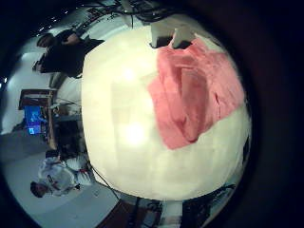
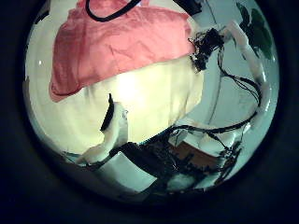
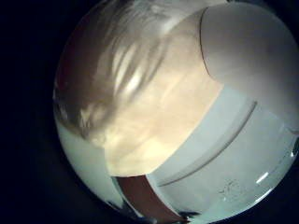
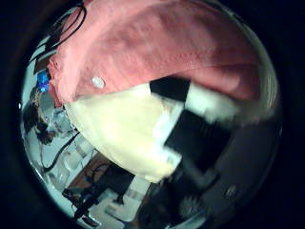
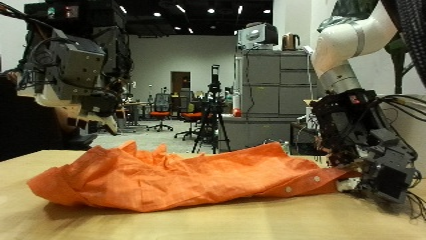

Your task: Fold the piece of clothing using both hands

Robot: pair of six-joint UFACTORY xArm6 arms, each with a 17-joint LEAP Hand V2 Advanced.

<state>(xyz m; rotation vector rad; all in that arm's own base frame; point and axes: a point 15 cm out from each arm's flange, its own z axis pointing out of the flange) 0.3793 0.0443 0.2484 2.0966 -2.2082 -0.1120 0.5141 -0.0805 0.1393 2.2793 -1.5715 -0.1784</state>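
Note:
An orange garment (image 5: 200, 175) lies crumpled on the pale table (image 5: 173, 225). My right hand (image 5: 366, 165) is low at the garment's edge beside it, with fingers curled onto the hem. My left hand (image 5: 80, 85) hangs open above the garment's other end, holding nothing. The garment also shows in the left little finger side palm view (image 1: 195, 90) and the left thumb side palm view (image 2: 121, 42).
The table top (image 1: 123, 123) has bare surface beside the garment. Grey cabinets (image 5: 273, 95) and tripods stand behind the table. The table's front edge is near the right hand.

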